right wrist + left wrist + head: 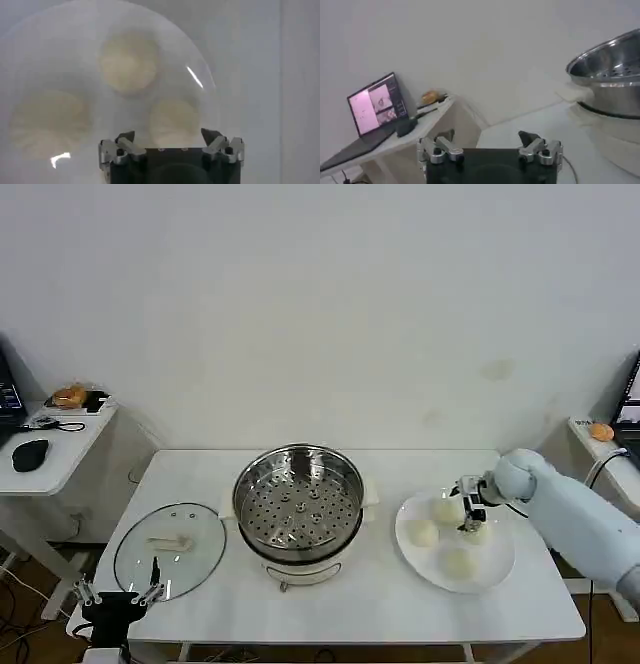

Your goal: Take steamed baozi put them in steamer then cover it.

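The steamer (298,504) stands open at the table's middle, its perforated tray bare. Several steamed baozi lie on a white plate (497,570) at the right: one at the back (445,509), one on the left (424,533), one in front (457,562). My right gripper (468,511) hangs open just above the plate. In the right wrist view its fingers (125,137) straddle the nearest baozi (175,119), apart from it, with two more (129,61) (50,122) beyond. My left gripper (118,594) waits open at the table's front left corner.
A round glass lid (170,549) with a pale knob lies flat left of the steamer, close to the left gripper. A side desk (50,449) at the left carries a mouse and a laptop (375,107). The left wrist view catches the steamer's rim (610,75).
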You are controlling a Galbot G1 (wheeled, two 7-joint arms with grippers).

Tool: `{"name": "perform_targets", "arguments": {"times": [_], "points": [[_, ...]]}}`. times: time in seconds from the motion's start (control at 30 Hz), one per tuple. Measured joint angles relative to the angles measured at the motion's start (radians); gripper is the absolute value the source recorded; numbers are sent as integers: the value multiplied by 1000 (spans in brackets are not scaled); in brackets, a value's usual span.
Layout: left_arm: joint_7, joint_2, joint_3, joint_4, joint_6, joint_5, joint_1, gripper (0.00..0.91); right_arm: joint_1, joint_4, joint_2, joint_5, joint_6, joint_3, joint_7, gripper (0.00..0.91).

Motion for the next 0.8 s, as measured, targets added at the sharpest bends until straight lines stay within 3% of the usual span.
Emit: {"name": "perform_targets", "arguments": {"times": [0.13, 0.23, 0.33, 0.8], "points": [[0, 2, -2, 2, 0, 0, -6, 907, 13, -28, 21, -2, -5, -15, 2, 786], [0, 2, -3, 6, 0, 0, -8, 907, 21, -42, 34, -2, -9, -25, -2, 665], [1, 2, -6, 7, -1, 0, -7, 907, 25, -51, 40, -4, -14, -35, -7, 625], [2, 8, -9, -1, -1, -7, -6, 907, 61, -13, 9, 20, -8, -71, -41, 615]]}}
